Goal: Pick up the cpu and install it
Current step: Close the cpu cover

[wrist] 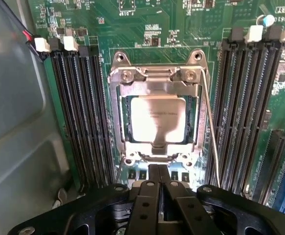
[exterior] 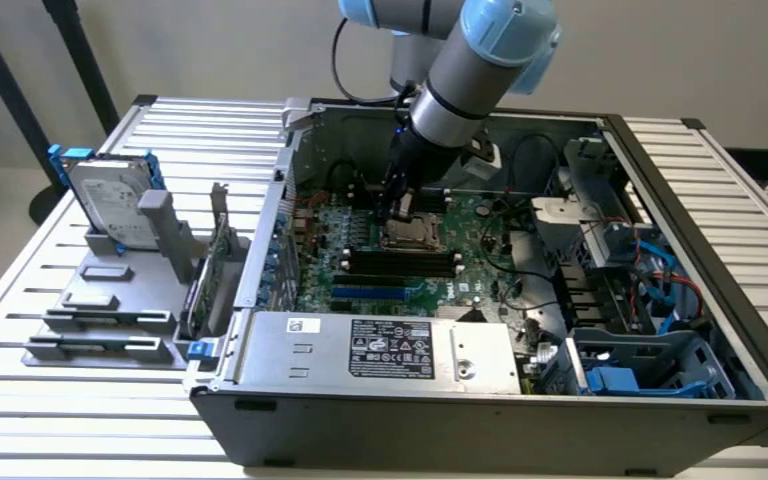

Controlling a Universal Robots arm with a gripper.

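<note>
The gripper point(wrist: 158, 171) hangs close over the socket point(wrist: 117, 98), its fingers point(wrist: 149, 178) pressed together and, as far as I can judge, gripping nothing. The cpu point(wrist: 158, 117) lies flat in the socket, silver top up, which suggests it has been set in place. A thin lever point(wrist: 209, 132) slants along one side of it. Memory slots point(wrist: 78, 112) flank the socket on the motherboard point(wrist: 181, 24). The fingertips overlap the socket's near edge, so I cannot tell whether they touch the cpu. The lever is not latched.
</note>
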